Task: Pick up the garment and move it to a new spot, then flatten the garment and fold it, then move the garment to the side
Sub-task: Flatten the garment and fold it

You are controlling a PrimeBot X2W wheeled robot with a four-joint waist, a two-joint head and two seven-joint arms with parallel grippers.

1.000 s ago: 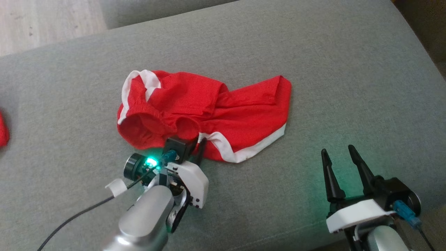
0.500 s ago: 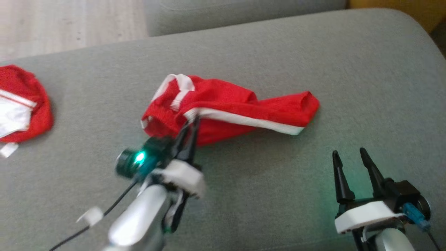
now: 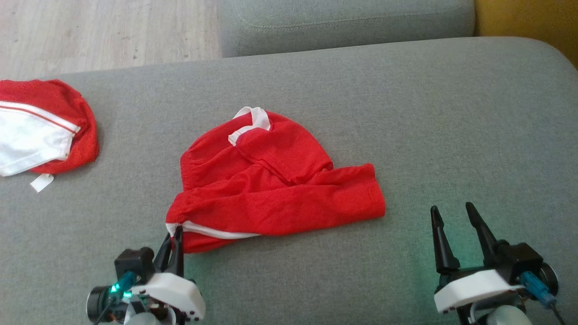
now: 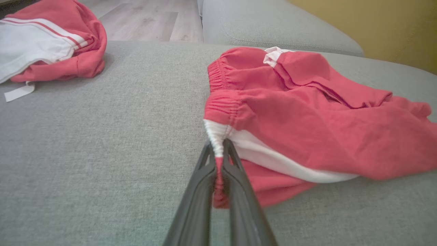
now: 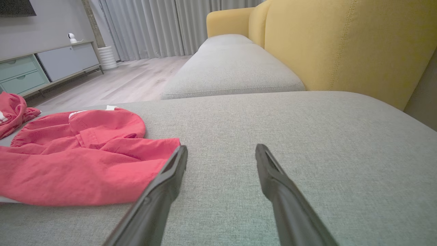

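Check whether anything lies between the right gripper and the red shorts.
Nothing visible: bare grey cushion separates the open right gripper from the red shorts. The left gripper is shut on their white-trimmed corner.

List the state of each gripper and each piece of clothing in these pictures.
Red shorts: crumpled, unfolded, lying on the grey cushion, one white-trimmed corner pinched.
Left gripper: shut on that corner of the red shorts.
Right gripper: open, holding nothing, apart from the red shorts.
Red and white garment: bunched up, lying on the cushion, apart from the red shorts, touched by neither gripper.
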